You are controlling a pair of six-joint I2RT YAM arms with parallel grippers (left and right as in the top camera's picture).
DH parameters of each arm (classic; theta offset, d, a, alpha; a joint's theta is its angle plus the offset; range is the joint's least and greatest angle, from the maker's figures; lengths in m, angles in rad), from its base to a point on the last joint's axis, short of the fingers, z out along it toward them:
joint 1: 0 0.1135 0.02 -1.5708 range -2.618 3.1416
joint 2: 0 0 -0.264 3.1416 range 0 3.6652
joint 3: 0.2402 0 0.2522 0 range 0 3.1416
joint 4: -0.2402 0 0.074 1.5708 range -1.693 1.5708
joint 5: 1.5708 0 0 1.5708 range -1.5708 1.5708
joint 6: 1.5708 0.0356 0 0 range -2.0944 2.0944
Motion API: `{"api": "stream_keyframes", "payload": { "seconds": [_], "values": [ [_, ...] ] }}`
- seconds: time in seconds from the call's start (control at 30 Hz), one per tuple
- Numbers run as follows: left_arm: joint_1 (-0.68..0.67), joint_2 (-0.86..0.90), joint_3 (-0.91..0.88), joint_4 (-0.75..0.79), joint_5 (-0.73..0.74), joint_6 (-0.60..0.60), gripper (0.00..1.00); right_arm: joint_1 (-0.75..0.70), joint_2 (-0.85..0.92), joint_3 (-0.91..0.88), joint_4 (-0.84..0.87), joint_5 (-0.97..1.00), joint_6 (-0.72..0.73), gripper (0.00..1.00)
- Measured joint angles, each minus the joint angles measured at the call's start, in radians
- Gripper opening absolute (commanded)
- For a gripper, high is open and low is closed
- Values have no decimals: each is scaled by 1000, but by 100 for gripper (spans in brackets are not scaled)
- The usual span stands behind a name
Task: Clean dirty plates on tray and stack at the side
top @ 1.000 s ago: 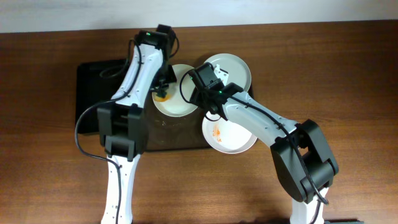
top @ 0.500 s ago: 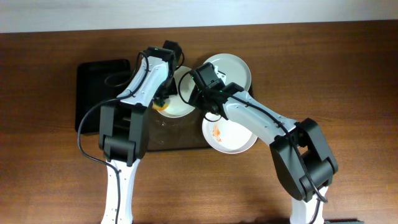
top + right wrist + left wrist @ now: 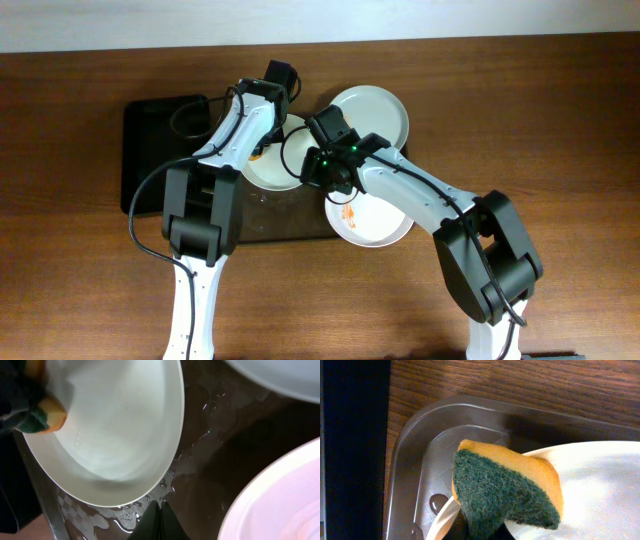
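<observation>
Since a second ago, our left gripper [image 3: 264,145] has slid its clamped sponge [image 3: 505,490] across a plate [image 3: 125,435] on the wet tray [image 3: 420,460], atop a wooden table [image 3: 520,110]. Our right gripper [image 3: 157,520], pinched shut and empty, sits just beside that plate's rim.

The dark brown tray [image 3: 275,218] has a raised rim and a wet floor. Three round white plates lie on it: the left plate [image 3: 275,170] by its far-left corner (glossy, no smears showing), the far plate [image 3: 380,115] at its far-right corner, and the smeared plate [image 3: 380,228], streaked orange, overhanging its near-right corner.
</observation>
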Motion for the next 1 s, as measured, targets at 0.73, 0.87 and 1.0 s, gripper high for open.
{"api": "stream_keyframes", "payload": {
  "seconds": [0.73,0.87,1.0],
  "values": [
    [6,-1,2,-56,42,-74,1,-16,107,0,196,81,-225,30],
    [6,-1,2,-53,45,-74,1,-16,117,0,222,100,-186,26],
    [6,-1,2,-53,48,-77,1,-19,123,0,226,135,-172,4]
  ]
}}
